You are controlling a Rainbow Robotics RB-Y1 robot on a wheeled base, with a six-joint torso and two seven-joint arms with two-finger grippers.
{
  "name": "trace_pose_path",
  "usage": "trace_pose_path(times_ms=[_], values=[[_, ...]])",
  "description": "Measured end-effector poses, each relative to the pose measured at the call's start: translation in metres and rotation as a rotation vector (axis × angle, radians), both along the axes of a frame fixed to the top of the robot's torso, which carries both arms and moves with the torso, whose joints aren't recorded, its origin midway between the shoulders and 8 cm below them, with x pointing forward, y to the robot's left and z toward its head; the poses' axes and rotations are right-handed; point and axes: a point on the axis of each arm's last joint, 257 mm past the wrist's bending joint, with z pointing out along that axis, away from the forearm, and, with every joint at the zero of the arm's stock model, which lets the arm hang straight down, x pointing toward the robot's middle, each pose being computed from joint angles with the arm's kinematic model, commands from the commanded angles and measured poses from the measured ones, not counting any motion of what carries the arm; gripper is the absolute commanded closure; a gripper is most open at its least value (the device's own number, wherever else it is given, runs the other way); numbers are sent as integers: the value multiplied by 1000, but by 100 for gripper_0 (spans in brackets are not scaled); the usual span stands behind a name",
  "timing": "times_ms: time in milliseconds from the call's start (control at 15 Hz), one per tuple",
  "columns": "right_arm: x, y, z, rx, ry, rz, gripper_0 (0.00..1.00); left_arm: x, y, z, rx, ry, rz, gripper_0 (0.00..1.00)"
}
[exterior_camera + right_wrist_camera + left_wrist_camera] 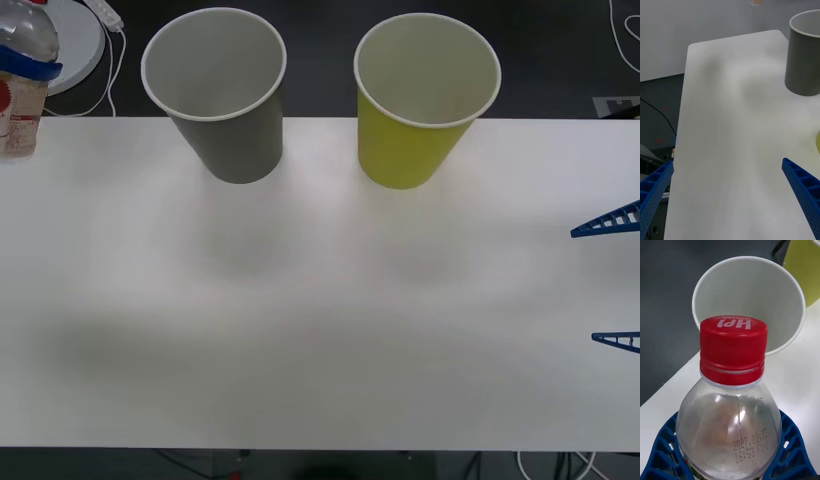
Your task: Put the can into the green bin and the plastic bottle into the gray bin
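- Gripping the plastic bottle (730, 416) round its shoulder, the left gripper (728, 461) is seen with blue fingers (790, 450) clamped on it, held at the table's (320, 330) far left corner
- gray bin (222, 100) and green bin (420, 105) are stood side by side, apart, at the far edge
- right gripper (728, 198) is held over the right edge, fingers spread apart, nothing between

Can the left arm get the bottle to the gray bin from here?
Probably yes. The left gripper is shut on the plastic bottle, raised at the table's far left corner. The gray bin stands upright, mouth open, nothing between them.
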Motion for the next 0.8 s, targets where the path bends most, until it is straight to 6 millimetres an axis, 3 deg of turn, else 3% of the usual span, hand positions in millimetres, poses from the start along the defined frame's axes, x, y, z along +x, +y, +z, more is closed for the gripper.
trace_pose_path(times_ms=[800], values=[[0, 0, 0, 0, 0, 0, 0, 45, -78, 28, 70, 63, -91, 100]])
